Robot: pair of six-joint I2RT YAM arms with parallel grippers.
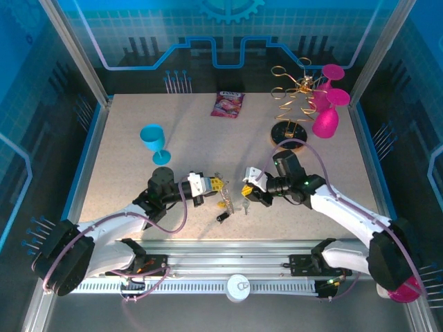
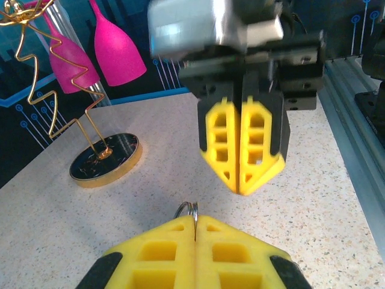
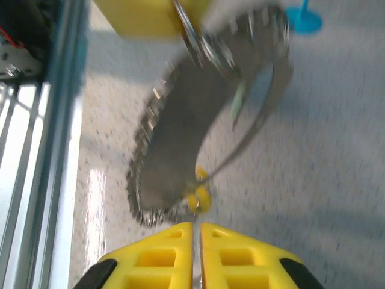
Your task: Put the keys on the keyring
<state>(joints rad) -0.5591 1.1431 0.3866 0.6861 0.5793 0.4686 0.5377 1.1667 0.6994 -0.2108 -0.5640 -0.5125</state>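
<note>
My left gripper (image 1: pixel 216 185) (image 2: pixel 194 221) is shut on a small metal split ring (image 2: pixel 191 210) that sticks up between its yellow fingertips. From it the keyring (image 3: pixel 147 150) (image 1: pixel 223 201), a large thin beaded grey loop, hangs blurred toward the table. My right gripper (image 1: pixel 247 189) (image 3: pixel 197 226) faces the left one, tip to tip. Its jaws stand almost together with no key between them. A yellow key's head lies well away from the fingertips, down by the loop. Seen from the left wrist, the right gripper (image 2: pixel 242 186) points down with its fingers pressed close.
A black-headed key (image 1: pixel 223 216) and another small key (image 1: pixel 243 205) lie on the table below the grippers. A gold wire rack (image 1: pixel 294 93) (image 2: pixel 54 90) and pink glasses (image 1: pixel 325 117) stand at the back right. Farther left are a blue glass (image 1: pixel 154 138) and a sweet packet (image 1: pixel 228 105).
</note>
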